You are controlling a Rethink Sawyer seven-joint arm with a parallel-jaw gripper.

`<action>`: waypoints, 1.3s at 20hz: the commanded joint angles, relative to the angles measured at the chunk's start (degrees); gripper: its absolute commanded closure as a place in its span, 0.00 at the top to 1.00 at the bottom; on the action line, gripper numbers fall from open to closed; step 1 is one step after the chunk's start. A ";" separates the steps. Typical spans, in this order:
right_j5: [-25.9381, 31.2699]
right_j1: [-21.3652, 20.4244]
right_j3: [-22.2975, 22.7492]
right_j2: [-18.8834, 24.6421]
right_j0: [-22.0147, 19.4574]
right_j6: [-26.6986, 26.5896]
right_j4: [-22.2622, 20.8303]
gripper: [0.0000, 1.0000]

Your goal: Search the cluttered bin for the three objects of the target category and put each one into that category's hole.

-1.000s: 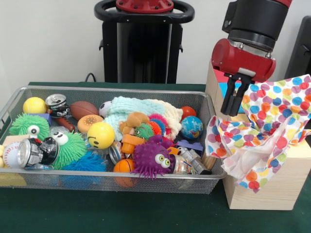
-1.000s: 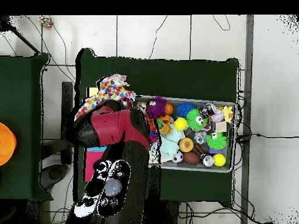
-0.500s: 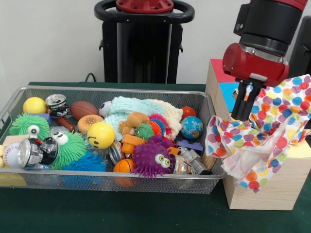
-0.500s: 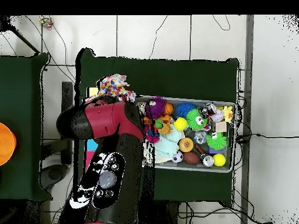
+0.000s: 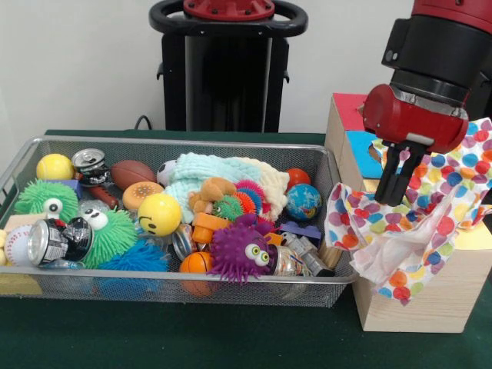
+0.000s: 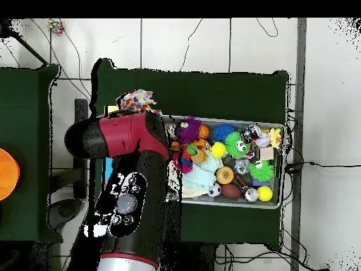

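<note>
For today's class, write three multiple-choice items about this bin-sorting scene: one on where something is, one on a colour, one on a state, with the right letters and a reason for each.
1. Where does the polka-dot cloth lie?
A. inside the wire mesh bin
B. draped over the wooden box beside the bin
C. on the green tablecloth in front of the bin

2. What colour is the smiley-face ball?
A. yellow
B. blue
C. white

3. How does the red and black gripper stand?
A. deep among the toys in the bin
B. above the cloth at the wooden box, outside the bin
C. drawn back out of the picture

Key: 1 B, the cloth hangs over the wooden box to the right of the wire mesh bin in the front view. 2 A, its face is printed on bright yellow. 3 B, the jaws point down at the cloth, clear of the bin's rim.
</note>
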 commanded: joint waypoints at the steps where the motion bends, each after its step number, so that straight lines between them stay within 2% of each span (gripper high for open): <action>1: 5.86 3.68 -1.38 6.10 -1.40 7.00 2.25 0.00; 5: 4.75 3.99 -1.64 5.68 -1.38 6.10 1.54 0.00; 11: 3.79 3.60 -0.91 8.73 -4.57 2.80 1.82 0.00; 16: 3.82 1.23 1.22 8.09 -4.48 3.62 1.19 0.00; 22: 4.45 0.51 1.64 7.19 -4.15 5.21 1.23 0.00; 23: 4.69 0.17 2.36 7.19 -4.28 5.38 1.35 1.00; 26: 2.94 -0.11 3.02 6.49 -3.71 5.75 0.53 1.00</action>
